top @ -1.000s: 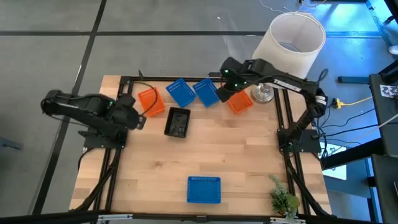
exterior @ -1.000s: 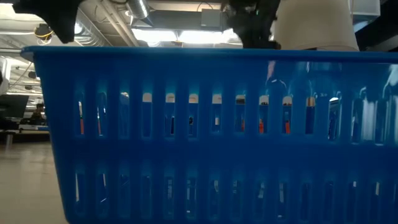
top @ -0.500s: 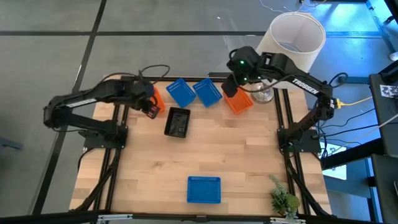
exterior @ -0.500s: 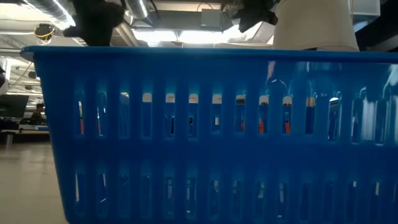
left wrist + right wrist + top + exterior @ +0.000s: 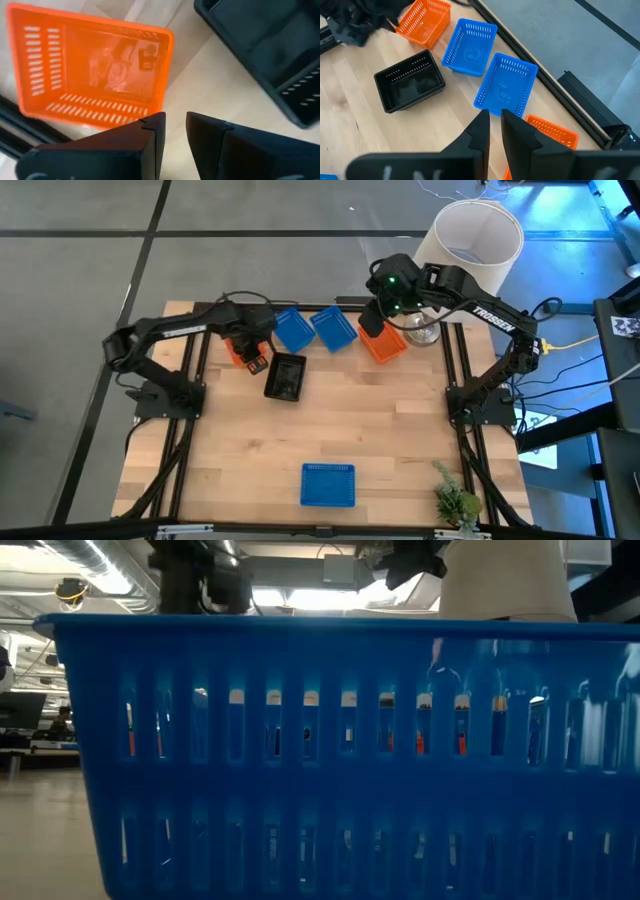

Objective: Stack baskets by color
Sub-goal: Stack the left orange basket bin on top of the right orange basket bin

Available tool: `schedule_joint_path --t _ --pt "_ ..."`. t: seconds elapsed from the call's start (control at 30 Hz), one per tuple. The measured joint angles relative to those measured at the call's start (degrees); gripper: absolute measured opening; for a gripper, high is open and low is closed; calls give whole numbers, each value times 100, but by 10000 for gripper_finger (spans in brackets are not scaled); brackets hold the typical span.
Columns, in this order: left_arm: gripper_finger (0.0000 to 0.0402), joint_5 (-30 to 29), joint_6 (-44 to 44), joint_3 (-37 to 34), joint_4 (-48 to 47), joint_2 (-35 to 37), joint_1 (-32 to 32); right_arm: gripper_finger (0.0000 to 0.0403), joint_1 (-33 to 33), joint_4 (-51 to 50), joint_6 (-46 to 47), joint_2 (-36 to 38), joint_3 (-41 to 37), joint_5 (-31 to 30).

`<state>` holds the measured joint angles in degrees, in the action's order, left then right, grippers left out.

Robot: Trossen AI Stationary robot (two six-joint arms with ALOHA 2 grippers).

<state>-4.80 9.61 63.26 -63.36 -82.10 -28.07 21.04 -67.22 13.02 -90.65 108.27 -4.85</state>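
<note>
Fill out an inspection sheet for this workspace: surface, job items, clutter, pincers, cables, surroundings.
Surface: wooden table, dark frame rails along its edges.
Job items: left orange basket, black basket, two blue baskets and right orange basket along the far side, none stacked; one blue basket alone near the front.
Clutter: white lampshade at the far right corner; small green plant at the front right.
Pincers: left pincer over the left orange basket, nearly closed, empty; right pincer above the right orange basket, nearly closed, empty.
Cables: yellow cable and dark leads off the right side.
Surroundings: grey floor.
</note>
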Motion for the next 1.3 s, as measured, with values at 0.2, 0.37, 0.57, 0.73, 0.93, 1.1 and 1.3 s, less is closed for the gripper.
schedule_joint_path --t 0.2,0.37,0.57,0.73,0.93,1.1,1.3 --pt "69 -16 -438 0 139 -600 -166 48 0 -9 -2 0 0 12" --pt "69 -17 -574 0 284 -954 -234 48 0 -15 -2 0 0 51" --pt "69 -43 -725 0 545 -1128 -234 48 0 -17 -4 0 0 58" --pt "69 -74 -733 0 596 -1137 -243 48 0 -19 -10 0 0 60" --pt "69 -88 -729 -162 904 -1134 -269 48 0 -25 -22 0 -2 60" --pt "69 -35 -691 -614 1455 -1134 -267 48 0 -46 -23 0 -2 60" --pt "25 -62 -675 -758 1551 -1134 -267 48 0 -44 -32 0 -4 60"
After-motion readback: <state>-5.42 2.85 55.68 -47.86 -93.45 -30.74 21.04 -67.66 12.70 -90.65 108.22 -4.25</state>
